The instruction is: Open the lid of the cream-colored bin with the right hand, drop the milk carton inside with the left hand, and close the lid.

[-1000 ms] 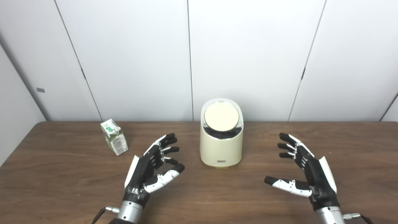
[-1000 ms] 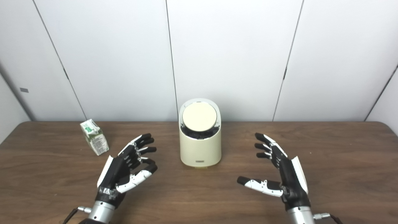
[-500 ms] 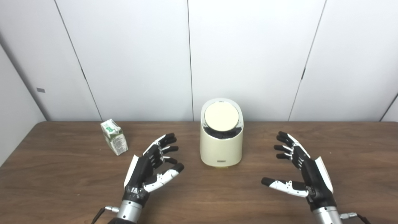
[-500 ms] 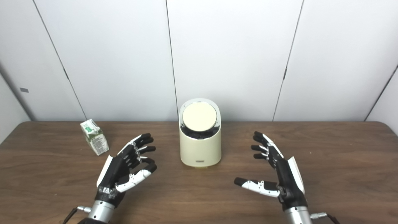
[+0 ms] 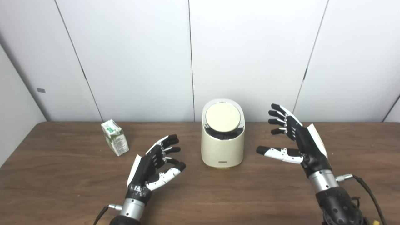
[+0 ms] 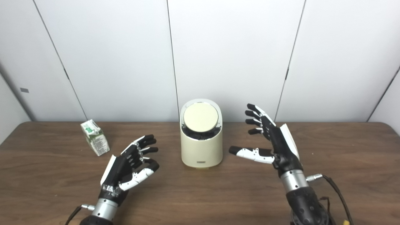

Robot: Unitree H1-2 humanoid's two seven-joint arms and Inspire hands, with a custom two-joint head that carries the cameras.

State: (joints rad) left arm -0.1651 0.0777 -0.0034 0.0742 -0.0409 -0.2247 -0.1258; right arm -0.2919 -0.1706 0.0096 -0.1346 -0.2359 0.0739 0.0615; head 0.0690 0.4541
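At the brown wooden desk (image 5: 62,175), the black-and-white right hand (image 5: 300,140) hovers spread beside the closed cream-colored oval bin (image 5: 222,147) at the back edge; the left hand (image 5: 153,165) waits empty, fingers apart. The small green-and-white milk carton (image 5: 115,137), near the back-left corner, looks light and crushable, best gripped across its flat sides.

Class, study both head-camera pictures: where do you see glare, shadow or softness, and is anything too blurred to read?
Left eye view: even, soft lighting; the chrome rim around the lid mirrors its surroundings; only a faint shadow shows under the bin. Right eye view: the print on the milk carton is too soft to read; both the right hand and left hand look sharp.
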